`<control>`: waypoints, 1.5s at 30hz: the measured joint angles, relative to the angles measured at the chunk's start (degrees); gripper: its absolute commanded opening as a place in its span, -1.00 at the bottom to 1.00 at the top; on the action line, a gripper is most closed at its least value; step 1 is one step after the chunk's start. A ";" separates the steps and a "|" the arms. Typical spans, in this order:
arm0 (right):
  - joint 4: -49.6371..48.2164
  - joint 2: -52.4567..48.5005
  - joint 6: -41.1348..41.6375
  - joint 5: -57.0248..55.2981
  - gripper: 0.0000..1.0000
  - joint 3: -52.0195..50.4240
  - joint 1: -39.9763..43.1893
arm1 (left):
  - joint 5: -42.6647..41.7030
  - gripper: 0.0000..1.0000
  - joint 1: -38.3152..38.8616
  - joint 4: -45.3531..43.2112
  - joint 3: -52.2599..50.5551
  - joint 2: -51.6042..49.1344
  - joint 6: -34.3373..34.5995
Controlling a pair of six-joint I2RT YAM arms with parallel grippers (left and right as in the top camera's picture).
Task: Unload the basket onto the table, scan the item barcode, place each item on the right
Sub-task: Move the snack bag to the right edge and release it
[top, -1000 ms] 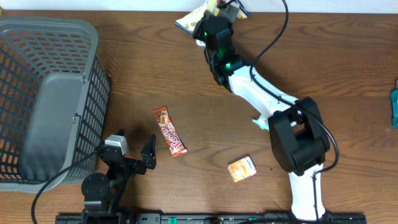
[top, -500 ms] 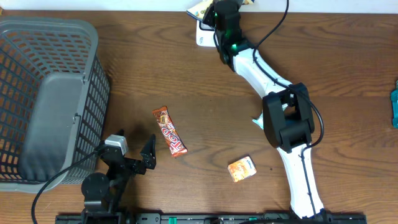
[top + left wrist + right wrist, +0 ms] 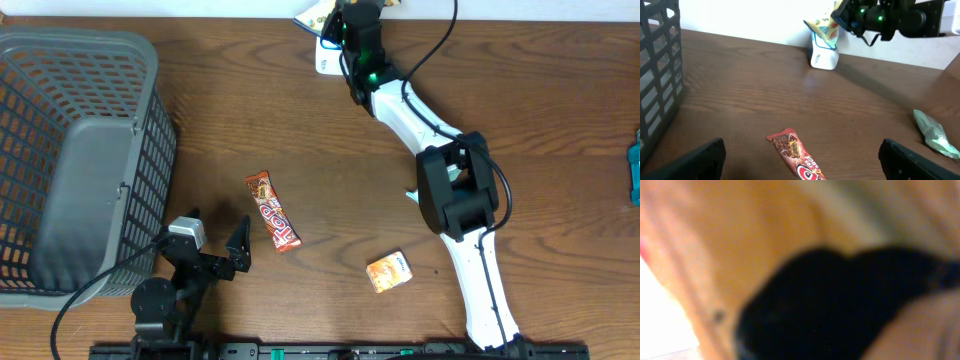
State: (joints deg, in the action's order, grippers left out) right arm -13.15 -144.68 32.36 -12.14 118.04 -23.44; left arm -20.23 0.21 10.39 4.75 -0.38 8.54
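The item is a yellow snack packet [image 3: 311, 16] [image 3: 824, 22], held up at the table's far edge with my right gripper [image 3: 343, 16] [image 3: 847, 13] shut on it. Directly under the packet stands a white barcode scanner [image 3: 326, 59] [image 3: 823, 54]. The right wrist view is a blur of orange-yellow wrapper and a dark shape. My left gripper [image 3: 216, 230] [image 3: 801, 161] rests open near the front edge, with nothing between its fingers. A red chocolate bar [image 3: 273, 211] [image 3: 793, 148] lies just ahead of it on the wood.
A grey mesh basket [image 3: 152, 150] [image 3: 659, 75] fills the left side. A small orange packet [image 3: 389, 271] lies front centre. A pale green wrapper [image 3: 416, 196] [image 3: 933, 134] sits by the right arm's elbow. A teal object [image 3: 634, 170] pokes in at the right edge.
The right arm has stretched further toward the far edge, carrying the yellow packet over the scanner. The left arm has stayed still.
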 measured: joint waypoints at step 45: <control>63.23 31.45 -3.74 -24.96 -0.98 -12.81 41.27 | 0.00 0.96 0.00 0.02 0.02 0.00 0.00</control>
State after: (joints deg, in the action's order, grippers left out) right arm 50.09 -113.23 28.62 -37.10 105.23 17.82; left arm -20.23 0.21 10.41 4.78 -0.38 8.54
